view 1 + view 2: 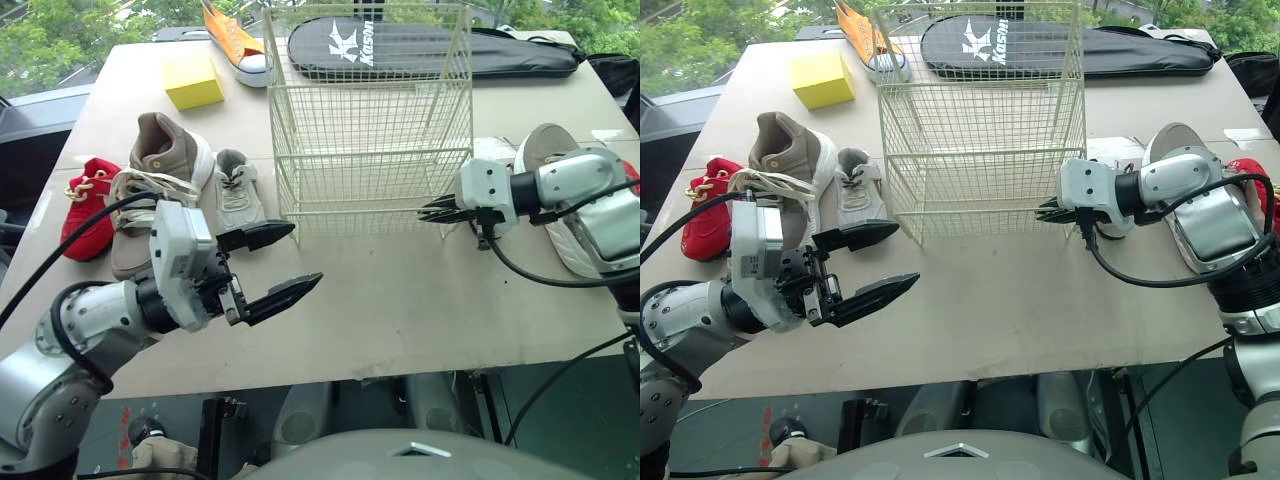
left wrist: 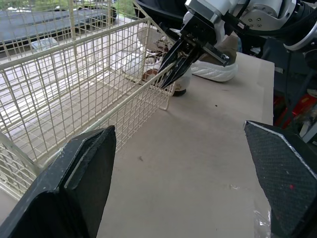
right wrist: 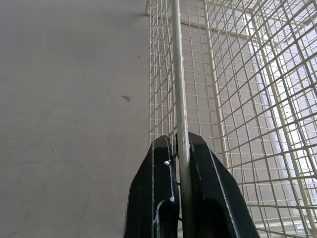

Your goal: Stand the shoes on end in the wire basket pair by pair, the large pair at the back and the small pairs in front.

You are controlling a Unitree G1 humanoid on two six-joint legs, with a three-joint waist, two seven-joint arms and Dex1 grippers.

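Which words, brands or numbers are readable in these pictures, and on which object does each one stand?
"Kason", next to a large "K" logo, printed in white on the black racket bag.
No other text can be read.

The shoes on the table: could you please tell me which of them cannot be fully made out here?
Beige and white sneaker right of the cream wire basket: eye views, mostly covered by the right arm.
Red thing beyond it: a sliver behind that arm; whether it is a shoe cannot be told.
Orange canvas sneaker: far end cut off by the eye views' top edge.
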